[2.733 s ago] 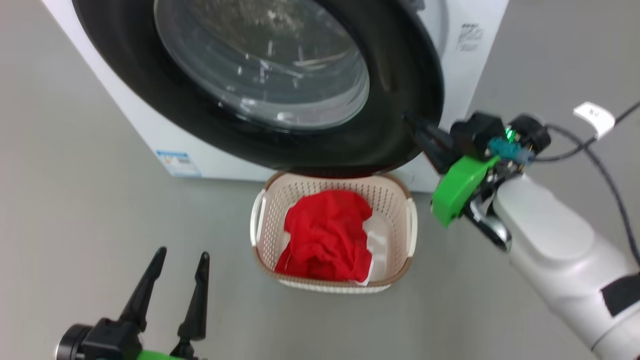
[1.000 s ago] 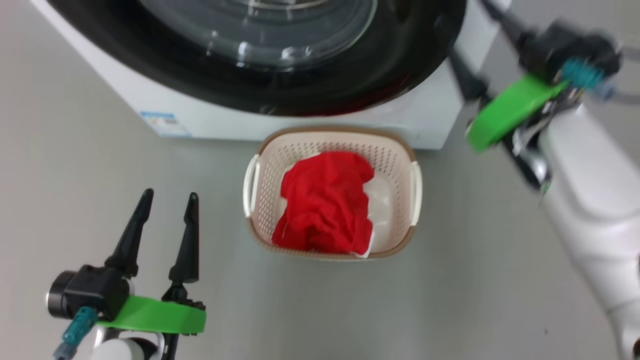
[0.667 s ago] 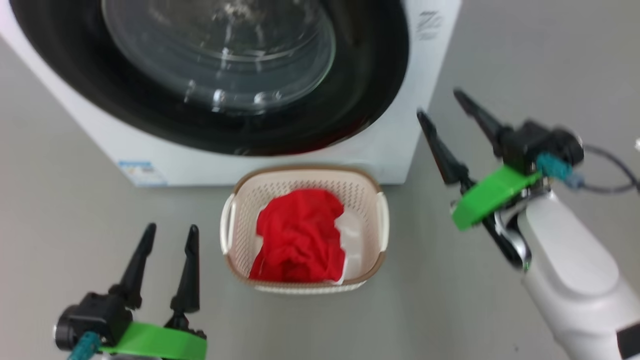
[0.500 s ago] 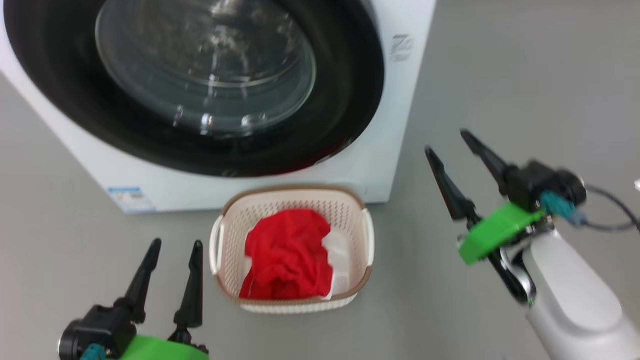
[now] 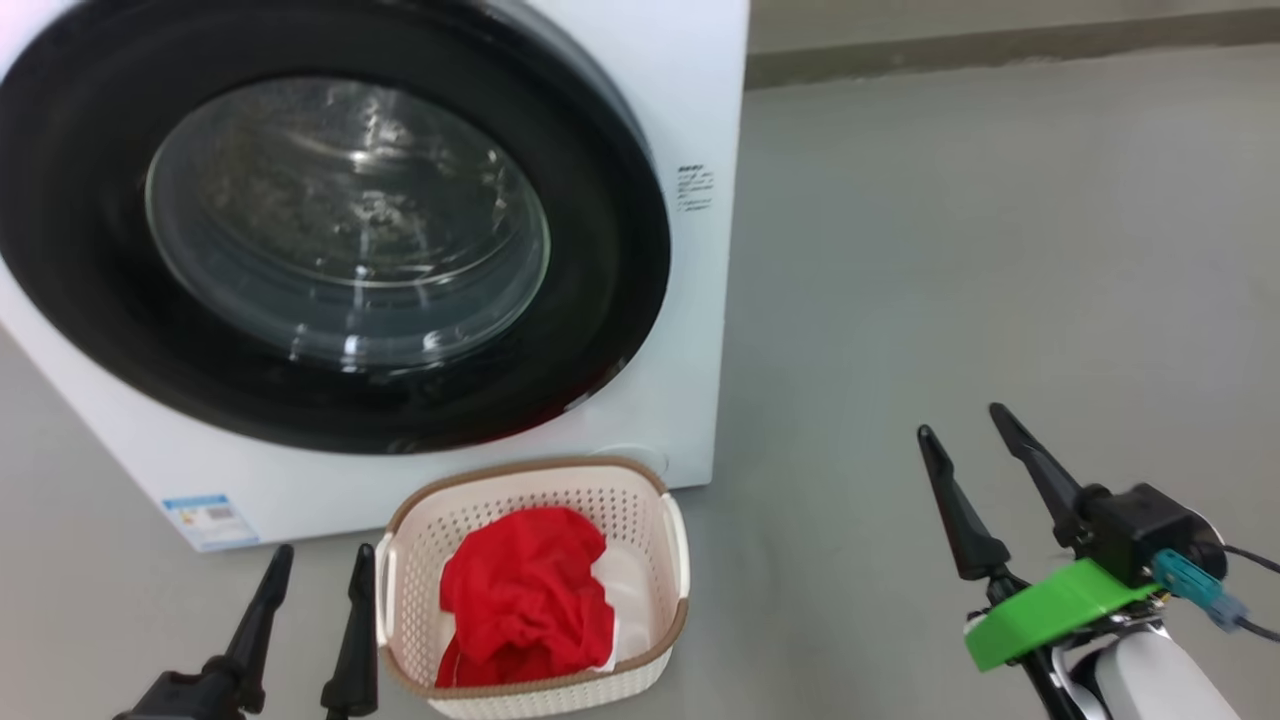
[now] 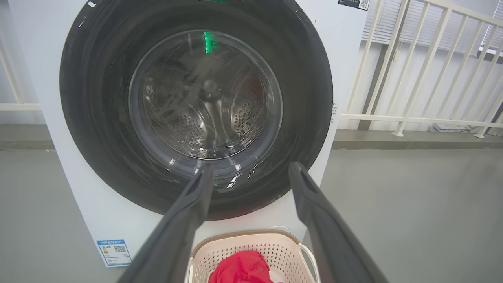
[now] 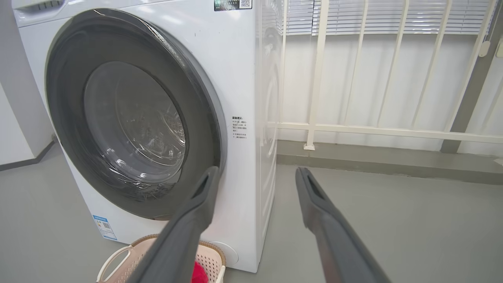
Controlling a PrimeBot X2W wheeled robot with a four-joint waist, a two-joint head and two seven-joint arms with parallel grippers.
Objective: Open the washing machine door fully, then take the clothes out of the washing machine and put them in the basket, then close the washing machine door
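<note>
Red soft fabric with a white part showing, the crumpled clothes (image 5: 525,610) lie heaped in the small cream perforated plastic basket (image 5: 530,468) with its brown woven-look rim. It sits on the smooth grey floor (image 5: 950,250) at six o'clock of the large round door (image 5: 340,225), touching or almost touching the big white boxy washing machine (image 5: 700,100). We judge it was set there for a short carry from the drum.

That door, with its glossy black rim and bulging clear glass bowl, lies flush on the machine's front, so we take it as shut. Behind the glass the perforated steel drum (image 6: 239,118) shows no red.

Our left gripper (image 5: 324,552), at nine o'clock of the basket, has its two long dark fingers spread on nothing. Our right gripper (image 5: 961,422), at three o'clock and well apart, is likewise spread and empty. Both point toward the machine without touching it, which we read as the job done.
</note>
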